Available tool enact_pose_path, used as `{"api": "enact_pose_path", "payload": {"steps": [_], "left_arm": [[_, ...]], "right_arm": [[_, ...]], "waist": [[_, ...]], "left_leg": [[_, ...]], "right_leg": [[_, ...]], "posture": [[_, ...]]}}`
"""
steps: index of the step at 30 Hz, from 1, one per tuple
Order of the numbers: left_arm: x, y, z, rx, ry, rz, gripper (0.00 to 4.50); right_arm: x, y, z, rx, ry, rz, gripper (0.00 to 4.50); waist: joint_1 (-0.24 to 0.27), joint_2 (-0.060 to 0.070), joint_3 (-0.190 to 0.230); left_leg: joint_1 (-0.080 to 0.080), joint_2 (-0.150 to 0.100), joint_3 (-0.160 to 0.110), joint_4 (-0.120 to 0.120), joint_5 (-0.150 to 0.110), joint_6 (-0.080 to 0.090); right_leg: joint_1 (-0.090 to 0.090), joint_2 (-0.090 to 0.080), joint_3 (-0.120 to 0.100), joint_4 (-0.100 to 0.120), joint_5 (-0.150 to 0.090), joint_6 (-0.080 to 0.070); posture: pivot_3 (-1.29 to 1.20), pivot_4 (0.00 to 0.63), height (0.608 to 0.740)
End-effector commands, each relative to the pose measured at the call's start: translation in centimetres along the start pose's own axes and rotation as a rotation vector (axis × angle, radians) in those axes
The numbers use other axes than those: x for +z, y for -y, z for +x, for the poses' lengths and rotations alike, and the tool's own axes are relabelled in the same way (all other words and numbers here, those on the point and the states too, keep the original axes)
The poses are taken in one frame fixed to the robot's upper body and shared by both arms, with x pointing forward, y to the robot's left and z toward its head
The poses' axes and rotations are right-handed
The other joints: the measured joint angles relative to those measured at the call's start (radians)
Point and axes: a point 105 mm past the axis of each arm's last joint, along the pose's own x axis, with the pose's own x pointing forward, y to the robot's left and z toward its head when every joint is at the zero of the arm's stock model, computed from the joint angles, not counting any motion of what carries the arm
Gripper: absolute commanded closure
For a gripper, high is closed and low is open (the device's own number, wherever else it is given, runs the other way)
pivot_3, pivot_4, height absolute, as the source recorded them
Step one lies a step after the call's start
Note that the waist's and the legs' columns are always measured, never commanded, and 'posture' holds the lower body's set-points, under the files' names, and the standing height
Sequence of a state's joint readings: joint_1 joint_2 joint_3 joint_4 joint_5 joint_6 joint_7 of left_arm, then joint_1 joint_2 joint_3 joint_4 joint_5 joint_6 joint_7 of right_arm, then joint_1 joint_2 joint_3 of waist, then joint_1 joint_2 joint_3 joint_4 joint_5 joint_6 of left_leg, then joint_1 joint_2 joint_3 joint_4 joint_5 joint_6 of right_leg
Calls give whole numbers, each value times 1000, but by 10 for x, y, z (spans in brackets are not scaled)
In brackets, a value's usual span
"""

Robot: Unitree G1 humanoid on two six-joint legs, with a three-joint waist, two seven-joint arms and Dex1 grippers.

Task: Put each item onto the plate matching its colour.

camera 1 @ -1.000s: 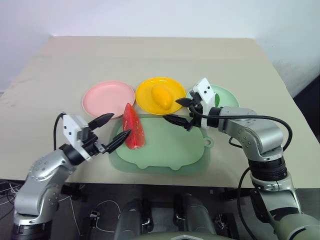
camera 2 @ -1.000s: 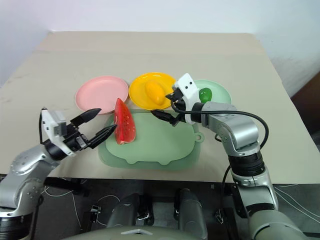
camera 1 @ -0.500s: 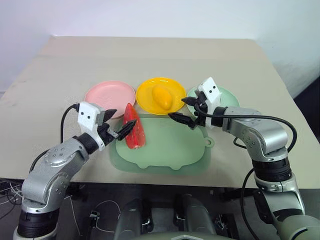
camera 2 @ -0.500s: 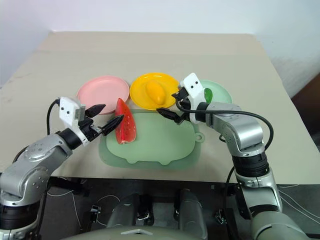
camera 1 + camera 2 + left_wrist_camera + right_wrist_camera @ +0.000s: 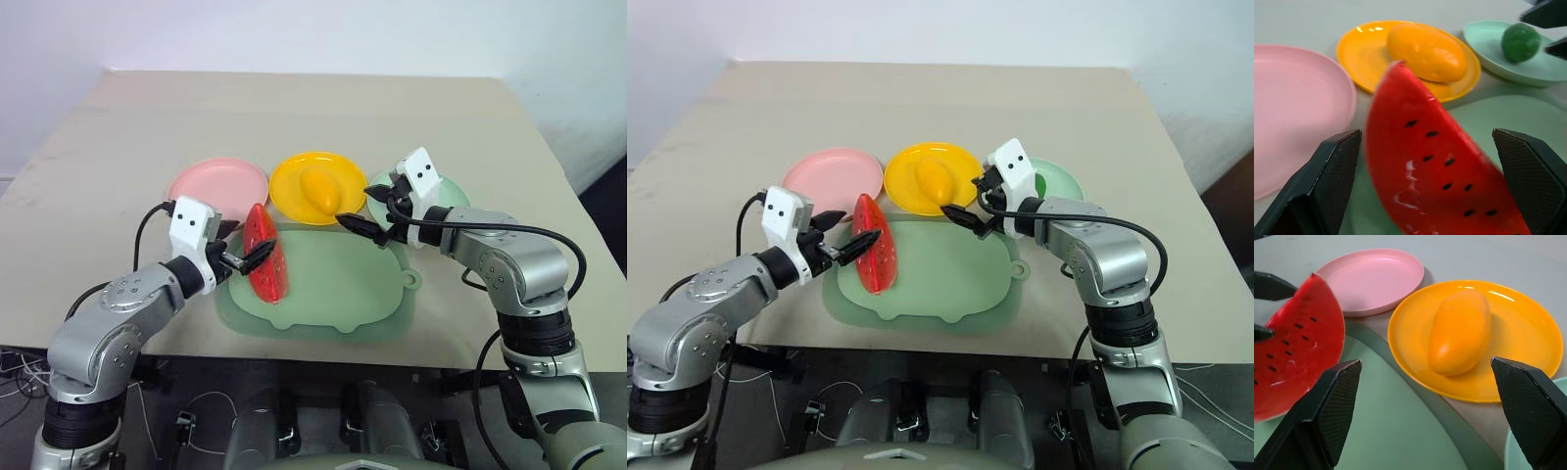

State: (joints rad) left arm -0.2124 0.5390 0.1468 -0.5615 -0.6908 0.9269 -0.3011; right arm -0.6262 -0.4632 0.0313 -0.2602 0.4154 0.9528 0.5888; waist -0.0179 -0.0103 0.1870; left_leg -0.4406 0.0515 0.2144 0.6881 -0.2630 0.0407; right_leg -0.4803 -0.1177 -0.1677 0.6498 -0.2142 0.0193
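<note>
left gripper (image 5: 242, 257): released, fingers around watermelon slice (image 5: 263, 257) | slice: hard, smooth, slippery toy; pinch flat red sides | right gripper (image 5: 370, 213): released, empty

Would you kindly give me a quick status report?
Left gripper open, straddling watermelon slice on mat. Right gripper open, empty. Pink plate bare. Nothing in the way.

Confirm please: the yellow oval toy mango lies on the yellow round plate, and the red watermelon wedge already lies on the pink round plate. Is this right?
Not quite. The yellow oval toy mango lies on the yellow round plate, but the red watermelon wedge stands on the large pale green mat, beside the bare pink round plate, as the left eye view shows.
</note>
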Motion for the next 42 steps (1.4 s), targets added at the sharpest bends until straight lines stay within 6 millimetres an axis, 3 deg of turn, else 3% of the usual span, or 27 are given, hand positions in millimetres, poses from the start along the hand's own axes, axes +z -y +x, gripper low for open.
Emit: {"api": "enact_pose_path", "payload": {"steps": [1, 19, 22, 27, 29, 34, 39, 42], "left_arm": [[11, 10, 1, -42, 26, 11, 0], [-4, 2, 8, 14, -156, -8, 0], [-6, 1, 6, 10, -173, -6, 629], [-8, 5, 5, -5, -194, -2, 2292], [-7, 6, 6, -8, -194, 2, 2693], [16, -8, 3, 37, -133, 33, 2717], [61, -51, 1, 209, -1, 51, 2717], [74, -81, 0, 305, 19, 47, 2717]], "right_arm": [[10, 1, -5, -17, 42, -28, 19], [9, 10, -4, -49, 29, -22, 19], [9, 11, -4, -58, 28, -20, 0], [8, 13, -4, -71, 26, -18, 0], [8, 14, -4, -74, 26, -17, 0], [7, 15, -4, -84, 25, -19, 0], [8, 13, -4, -77, 37, -18, 0], [10, 11, -4, -70, 46, -17, 0]], "waist": [[1, 0, 0], [3, 0, 0], [3, 0, 0], [4, 0, 0], [4, 0, 0], [4, 0, 0], [4, 0, 0], [4, 0, 0]], "left_leg": [[0, 0, 0, 0, 0, 0], [0, 0, -1, 2, 0, 0], [0, 0, -1, 2, 0, 0], [0, 0, -1, 2, 0, 0], [0, 0, -1, 3, 0, 0], [0, 0, -1, 3, 0, 0], [-1, 0, -1, 4, 0, 0], [-1, 0, -1, 4, 0, 0]], "right_leg": [[0, 0, 0, 0, 0, 0], [0, 0, 0, 2, 0, 0], [0, 0, 0, 2, 0, 0], [0, 0, 0, 2, 0, 0], [1, 0, 0, 2, 0, 0], [1, 0, 0, 2, 0, 0], [1, 0, 0, 3, 0, 0], [1, 0, 0, 3, 0, 0]], "posture": [[0, 150, 696], [0, 150, 696], [0, 150, 696], [0, 150, 696], [0, 150, 696], [0, 150, 696], [0, 150, 696], [0, 150, 696]]}}
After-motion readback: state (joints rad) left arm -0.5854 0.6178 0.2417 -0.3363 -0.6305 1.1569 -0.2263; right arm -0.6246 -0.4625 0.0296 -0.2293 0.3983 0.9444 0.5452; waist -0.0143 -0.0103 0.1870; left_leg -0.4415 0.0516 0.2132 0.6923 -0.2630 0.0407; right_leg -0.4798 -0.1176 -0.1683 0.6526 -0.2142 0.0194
